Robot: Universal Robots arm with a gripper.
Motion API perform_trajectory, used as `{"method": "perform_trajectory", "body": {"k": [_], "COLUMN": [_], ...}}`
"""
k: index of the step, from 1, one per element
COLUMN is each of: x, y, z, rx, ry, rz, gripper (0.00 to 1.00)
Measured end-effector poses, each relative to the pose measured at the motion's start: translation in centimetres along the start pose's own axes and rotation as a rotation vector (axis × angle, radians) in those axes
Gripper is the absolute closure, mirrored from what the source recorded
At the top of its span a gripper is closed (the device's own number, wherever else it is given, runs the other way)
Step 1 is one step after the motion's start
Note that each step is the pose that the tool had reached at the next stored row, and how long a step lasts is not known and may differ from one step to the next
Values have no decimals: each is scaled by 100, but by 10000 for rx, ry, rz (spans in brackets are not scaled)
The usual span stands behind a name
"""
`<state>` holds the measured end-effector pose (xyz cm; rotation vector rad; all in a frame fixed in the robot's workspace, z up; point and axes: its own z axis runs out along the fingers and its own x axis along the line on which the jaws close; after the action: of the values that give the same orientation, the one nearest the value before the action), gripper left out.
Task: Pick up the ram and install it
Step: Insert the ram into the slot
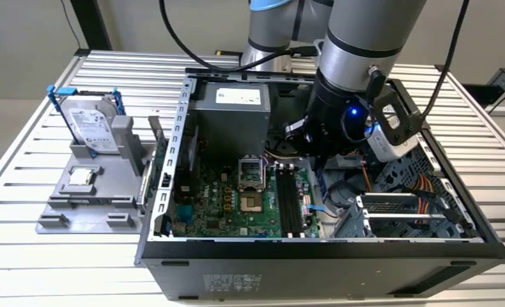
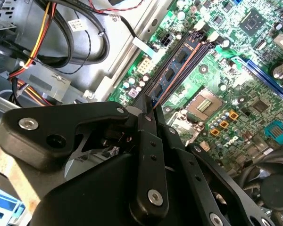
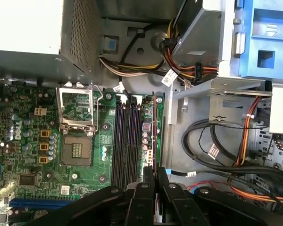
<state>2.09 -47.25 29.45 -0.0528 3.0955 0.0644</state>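
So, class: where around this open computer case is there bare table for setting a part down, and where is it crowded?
Bare slats on the table lie beyond the grey holder at the exterior view's left, and behind it. Inside the case it is crowded: motherboard, cables, and the gripper at the ram.

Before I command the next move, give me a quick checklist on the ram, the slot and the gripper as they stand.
1. Grip: gripper shut on the ram, thin edge showing between the fingertips in both wrist views. Ok.
2. Position: ram lies along the memory slots, at the one nearest the board's edge. Ok.
3. Seating: whether the ram is fully down in its slot. Cannot tell.
4. Slot latches: hard to make out from here. Cannot tell.
5. Cable clearance: cable bundle lies beside the board, apart from the ram. Ok.
6. Processor socket: open, apart from the gripper. Ok.
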Motion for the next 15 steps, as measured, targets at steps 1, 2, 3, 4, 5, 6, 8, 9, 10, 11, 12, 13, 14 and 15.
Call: {"method": "perform_trajectory", "body": {"k": [1,2,3,4,5,6,8,9,10,11,12,13,14,15], "x": [2,2,2,2,3,3,4,4,4,5,8,8,9,10], "y": [11,21,24,25,25,25,25,25,25,25,25,24,24,23], "z": [6,15,26,34,34,36,41,42,45,52,59,65,74,85], "rx": [1,1,-1,-8,-8,-11,-21,-21,-23,-24,-19,-9,-4,3], "ry": [-1,-1,-2,-3,-1,-1,-2,-2,-2,-5,-8,-13,-18,-23], "rz": [13,24,38,51,53,55,57,57,63,106,199,319,437,563], "gripper": [100,100,100,100,100,100,100,100,100,100,100,100,100,100]}}
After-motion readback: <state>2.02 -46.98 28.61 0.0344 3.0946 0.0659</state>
